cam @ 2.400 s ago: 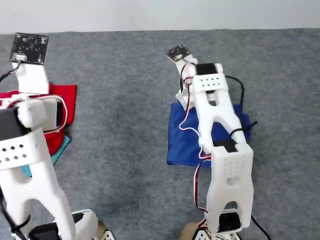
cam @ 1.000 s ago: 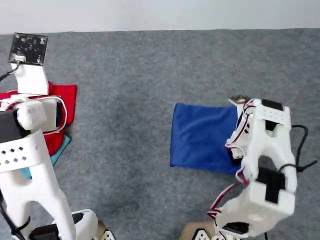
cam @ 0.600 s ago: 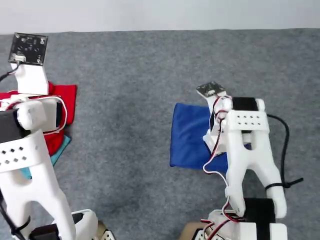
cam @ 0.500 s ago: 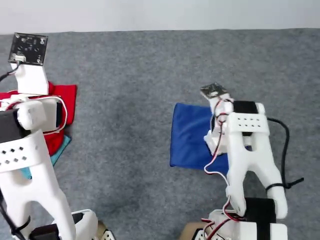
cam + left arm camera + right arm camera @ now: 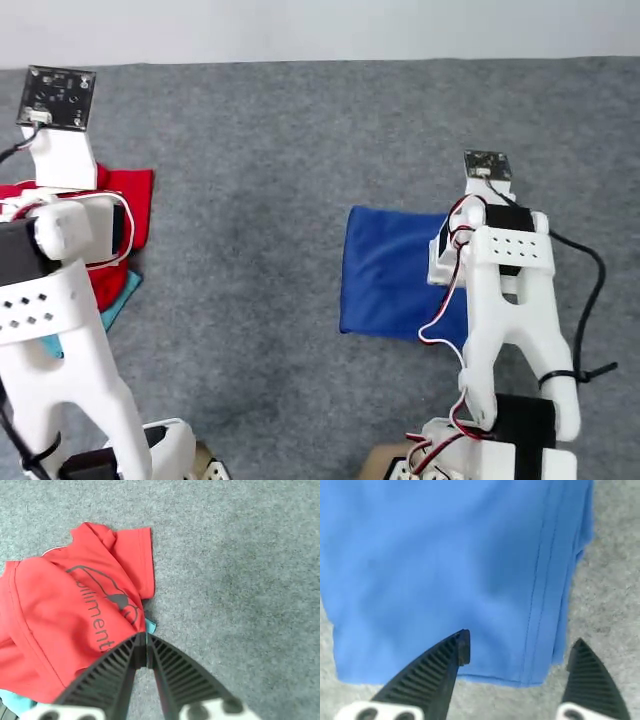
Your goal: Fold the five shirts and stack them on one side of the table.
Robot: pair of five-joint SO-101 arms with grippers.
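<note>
Bright, even diffuse light over the table [image 5: 250,150]; shadows soft & faint.

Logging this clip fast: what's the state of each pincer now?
Left pincer: closed, over the red shirt.
Right pincer: open, over the blue shirt.

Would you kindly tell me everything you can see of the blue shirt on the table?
The blue shirt is soft plain cloth, folded into a flat, roughly rectangular packet on the grey table. A double-stitched hem runs along one edge, where layers show. The right gripper hangs open over that hemmed end, and the right arm hides part of the shirt in the high view.
</note>
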